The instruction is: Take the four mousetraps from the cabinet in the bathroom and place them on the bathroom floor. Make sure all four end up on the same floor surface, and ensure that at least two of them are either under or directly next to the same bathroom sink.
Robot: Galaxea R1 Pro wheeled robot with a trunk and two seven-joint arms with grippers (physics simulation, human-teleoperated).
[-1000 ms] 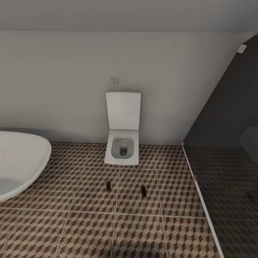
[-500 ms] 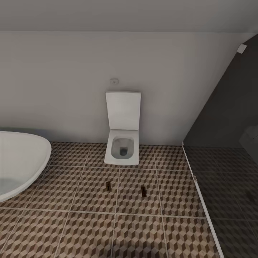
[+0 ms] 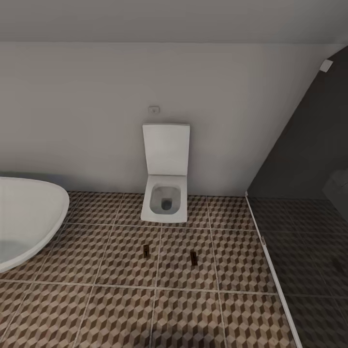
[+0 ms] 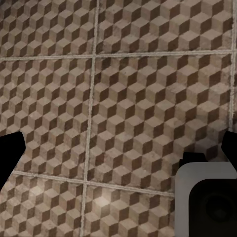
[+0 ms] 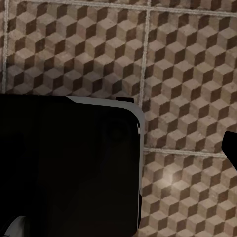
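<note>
Two mousetraps lie flat on the bathroom floor [image 3: 116, 309], one [image 3: 145, 249] on a tile in front of the toilet [image 3: 165, 195] and the other [image 3: 193, 257] a tile's width to its side, well apart from each other and both some way from the white basin [image 3: 29, 220] at the head view's left edge. By my reading the job is about half done: two traps are down on the cube-pattern tiles, two are left to fetch from the cabinet, and neither placed trap looks to be beside a sink yet. Left pincer [image 4: 118, 148] hangs released over bare tile with dark fingertips [image 4: 10, 148] spread wide; the right pincer's state I cannot tell.
</note>
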